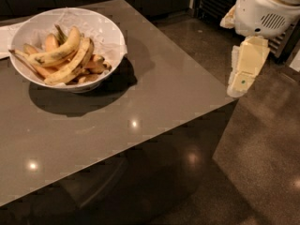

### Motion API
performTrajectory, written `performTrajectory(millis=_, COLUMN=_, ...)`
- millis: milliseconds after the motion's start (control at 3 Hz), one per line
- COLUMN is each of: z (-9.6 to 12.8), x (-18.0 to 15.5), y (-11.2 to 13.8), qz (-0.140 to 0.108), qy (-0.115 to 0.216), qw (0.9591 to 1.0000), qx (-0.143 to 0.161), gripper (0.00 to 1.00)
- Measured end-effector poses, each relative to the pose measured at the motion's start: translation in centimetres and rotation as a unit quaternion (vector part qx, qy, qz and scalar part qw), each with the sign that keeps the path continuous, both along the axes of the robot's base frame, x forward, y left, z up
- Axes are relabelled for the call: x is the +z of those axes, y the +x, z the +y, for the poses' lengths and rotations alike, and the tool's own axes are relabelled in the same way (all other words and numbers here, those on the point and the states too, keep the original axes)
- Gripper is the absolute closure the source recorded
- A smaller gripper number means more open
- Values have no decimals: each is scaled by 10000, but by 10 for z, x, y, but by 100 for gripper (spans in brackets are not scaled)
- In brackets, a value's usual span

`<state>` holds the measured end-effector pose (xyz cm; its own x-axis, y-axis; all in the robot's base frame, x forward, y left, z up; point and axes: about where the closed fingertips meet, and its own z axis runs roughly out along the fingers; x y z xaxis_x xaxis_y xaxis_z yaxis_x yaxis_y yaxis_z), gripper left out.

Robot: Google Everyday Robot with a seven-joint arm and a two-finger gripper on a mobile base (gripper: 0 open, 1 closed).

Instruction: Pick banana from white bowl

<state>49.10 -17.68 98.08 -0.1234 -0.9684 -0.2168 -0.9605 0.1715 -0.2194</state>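
One long banana (74, 62) lies among other bananas (50, 42) in the bowl (112, 29) on the desk (150, 102); the pincer (240, 81) hangs beyond the desk's edge, well apart, and it is fully open

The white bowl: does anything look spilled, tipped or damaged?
Nothing stands out. The white bowl sits upright on the table, bananas all inside it; the hand hangs beyond the table's right edge.

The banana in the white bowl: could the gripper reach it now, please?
Probably yes: the gripper hangs beside the table's edge, nothing stands between, and the banana lies atop the pile.
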Motion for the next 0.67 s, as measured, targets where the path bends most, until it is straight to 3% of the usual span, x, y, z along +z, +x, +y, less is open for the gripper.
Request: performTrajectory(millis=667, z=6, x=4, y=7, qz=-178, qy=64, qw=9998, qx=76, gripper=0)
